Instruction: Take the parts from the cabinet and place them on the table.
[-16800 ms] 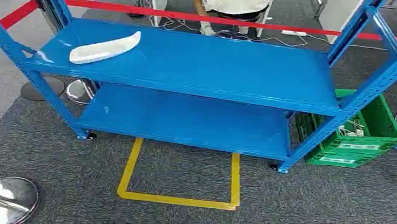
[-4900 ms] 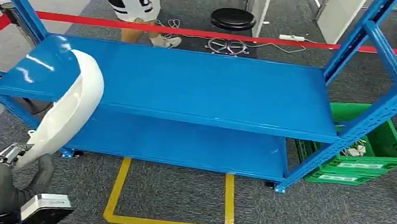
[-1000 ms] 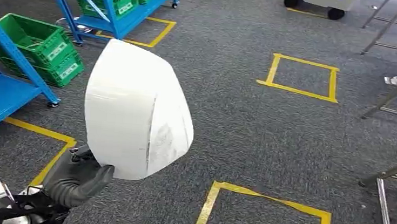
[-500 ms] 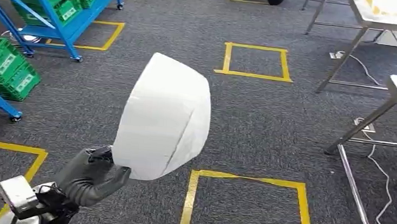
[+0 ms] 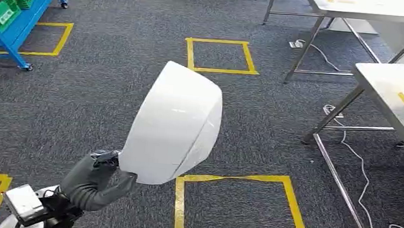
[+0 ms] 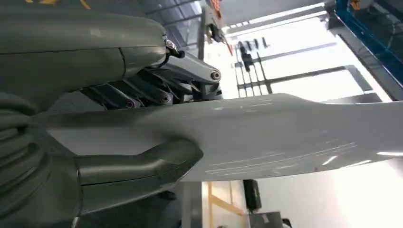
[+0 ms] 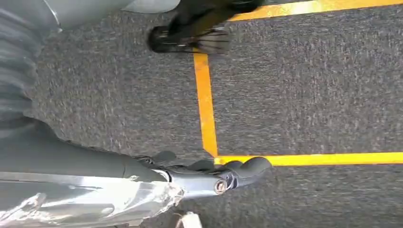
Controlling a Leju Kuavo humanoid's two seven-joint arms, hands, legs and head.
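Head view: the left hand [image 5: 97, 175] grasps the white part [image 5: 174, 125] by its lower edge and holds it upright over the carpet, above a yellow floor square [image 5: 235, 210]. The table [image 5: 394, 95] stands well to the part's right, nothing on the stretch that shows. So the pick-up looks done; carrying over and setting down are left. No writing is legible.

Left wrist view: thumb and fingers [image 6: 142, 166] clamp the part [image 6: 285, 137] from both faces.

Right wrist view: the right hand [image 7: 223, 175] hangs over carpet beside yellow tape, holding nothing, fingers nearly straight.
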